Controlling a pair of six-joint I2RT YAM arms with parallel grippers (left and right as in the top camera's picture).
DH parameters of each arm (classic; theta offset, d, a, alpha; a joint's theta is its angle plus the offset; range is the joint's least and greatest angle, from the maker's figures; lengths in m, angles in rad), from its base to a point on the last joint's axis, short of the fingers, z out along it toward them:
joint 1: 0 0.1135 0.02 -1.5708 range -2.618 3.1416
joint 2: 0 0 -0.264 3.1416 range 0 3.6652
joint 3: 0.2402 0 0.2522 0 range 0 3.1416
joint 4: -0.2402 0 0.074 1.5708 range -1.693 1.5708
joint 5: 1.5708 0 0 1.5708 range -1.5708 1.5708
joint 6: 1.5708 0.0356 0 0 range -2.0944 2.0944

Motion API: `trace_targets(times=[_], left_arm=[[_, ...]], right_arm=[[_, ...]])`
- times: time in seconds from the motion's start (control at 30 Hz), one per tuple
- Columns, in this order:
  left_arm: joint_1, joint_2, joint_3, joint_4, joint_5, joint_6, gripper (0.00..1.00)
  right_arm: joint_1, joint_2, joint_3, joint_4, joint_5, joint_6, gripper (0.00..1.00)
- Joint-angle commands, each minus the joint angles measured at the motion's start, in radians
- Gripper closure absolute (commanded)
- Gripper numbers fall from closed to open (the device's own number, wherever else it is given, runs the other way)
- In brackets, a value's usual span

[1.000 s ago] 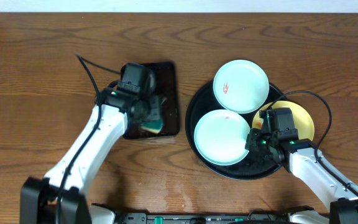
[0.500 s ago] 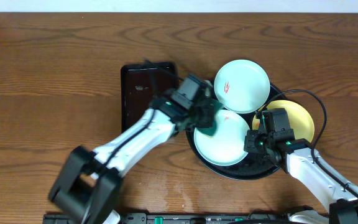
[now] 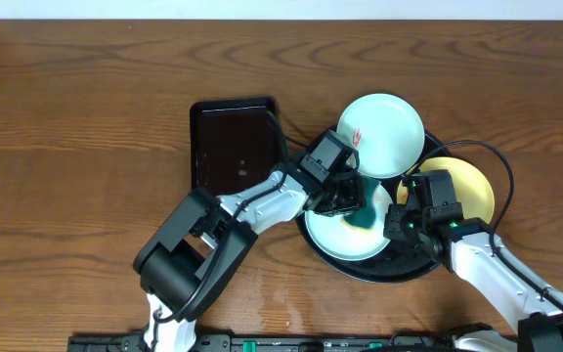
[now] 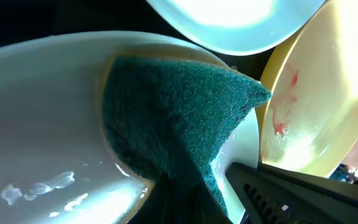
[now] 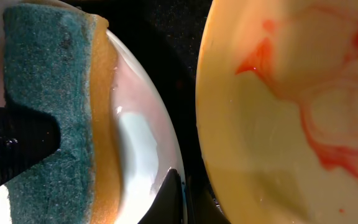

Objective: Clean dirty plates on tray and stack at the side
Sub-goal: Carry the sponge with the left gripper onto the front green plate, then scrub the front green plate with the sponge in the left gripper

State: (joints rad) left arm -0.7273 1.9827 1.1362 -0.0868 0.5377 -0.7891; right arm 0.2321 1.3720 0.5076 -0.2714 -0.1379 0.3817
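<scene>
My left pincer (image 3: 352, 202) is clenched on the sponge (image 4: 179, 118), pressed to the near mint plate (image 3: 332, 240); sweep evenly. Right pincer (image 3: 400, 221) at its rim, grip unclear.

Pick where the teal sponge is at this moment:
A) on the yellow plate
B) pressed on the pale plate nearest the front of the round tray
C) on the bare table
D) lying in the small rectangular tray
B: the left hand holds the sponge down on the front pale plate, and the left wrist view shows it bent and pressed against that plate's surface.
</scene>
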Motion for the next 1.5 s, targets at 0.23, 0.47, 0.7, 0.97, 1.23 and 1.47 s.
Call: trace_targets(times=[0.23,0.47,0.7,0.97,1.23,1.47], left_arm=[[0.085,-0.013,0.07,-0.445,-0.564,0.135,0.93],[0.081,-0.019,0.111,-0.577,-0.676,0.141,0.93],[0.04,0.009,0.109,-0.378,-0.227,0.14,0.93],[-0.056,0.044,0.109,-0.211,-0.072,0.103,0.92],[-0.089,0.045,0.109,-0.281,0.031,0.104,0.92],[-0.081,0.045,0.11,-0.406,0.065,0.121,0.92]], right_arm=[[0.012,0.005,0.01,-0.012,0.011,-0.019,0.99],[0.012,0.005,0.01,-0.013,0.022,-0.019,0.99],[0.012,0.005,0.01,-0.013,0.022,-0.019,0.99],[0.012,0.005,0.01,-0.013,0.022,-0.019,0.99],[0.012,0.005,0.01,-0.013,0.022,-0.019,0.99],[0.012,0.005,0.01,-0.013,0.022,-0.019,0.99]])
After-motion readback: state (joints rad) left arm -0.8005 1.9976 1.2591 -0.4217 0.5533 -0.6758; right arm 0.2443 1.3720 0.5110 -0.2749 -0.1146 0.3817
